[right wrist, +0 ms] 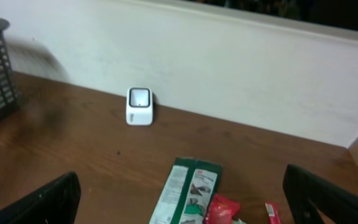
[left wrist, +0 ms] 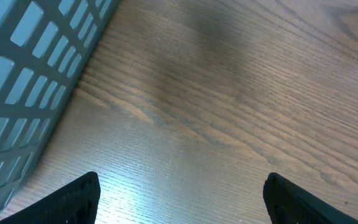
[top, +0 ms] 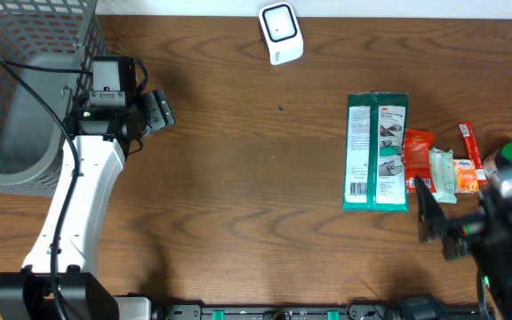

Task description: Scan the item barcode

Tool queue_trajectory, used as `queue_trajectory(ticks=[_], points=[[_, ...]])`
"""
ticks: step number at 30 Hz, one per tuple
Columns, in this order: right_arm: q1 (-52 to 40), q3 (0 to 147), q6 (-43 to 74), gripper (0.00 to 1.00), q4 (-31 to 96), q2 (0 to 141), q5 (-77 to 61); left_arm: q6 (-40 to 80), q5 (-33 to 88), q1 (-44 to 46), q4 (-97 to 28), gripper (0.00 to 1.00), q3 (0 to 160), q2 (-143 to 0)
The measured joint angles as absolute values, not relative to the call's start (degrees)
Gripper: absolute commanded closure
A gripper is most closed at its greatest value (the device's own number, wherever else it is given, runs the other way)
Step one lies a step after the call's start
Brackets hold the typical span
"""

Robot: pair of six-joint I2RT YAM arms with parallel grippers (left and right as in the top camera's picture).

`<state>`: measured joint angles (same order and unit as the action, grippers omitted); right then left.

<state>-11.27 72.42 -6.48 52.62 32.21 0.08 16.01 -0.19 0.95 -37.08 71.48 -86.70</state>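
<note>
A flat green and white package (top: 376,151) lies on the right of the wooden table, with a barcode near its lower left corner. The white barcode scanner (top: 280,34) stands at the far edge, and the right wrist view shows the scanner (right wrist: 139,106) against the wall. My right gripper (top: 438,227) hovers open just right of and below the package. From that wrist the green package (right wrist: 188,190) lies ahead between the wide-apart fingers of the right gripper (right wrist: 182,202). My left gripper (top: 158,109) stands open beside the basket, and in its own view the left gripper (left wrist: 182,199) holds nothing over bare wood.
A grey mesh basket (top: 25,80) fills the far left corner, its wall (left wrist: 23,81) close to the left fingers. A red packet (top: 419,149), small snack packets (top: 444,173) and a red stick (top: 470,147) lie right of the green package.
</note>
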Motion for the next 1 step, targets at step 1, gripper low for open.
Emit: queue_trajectory(ticks=[1], points=[[-11.1, 71.0, -6.5, 0.01, 52.6, 30.2, 0.1, 16.0, -0.2, 1.0, -37.1, 0.16, 71.5, -86.7]])
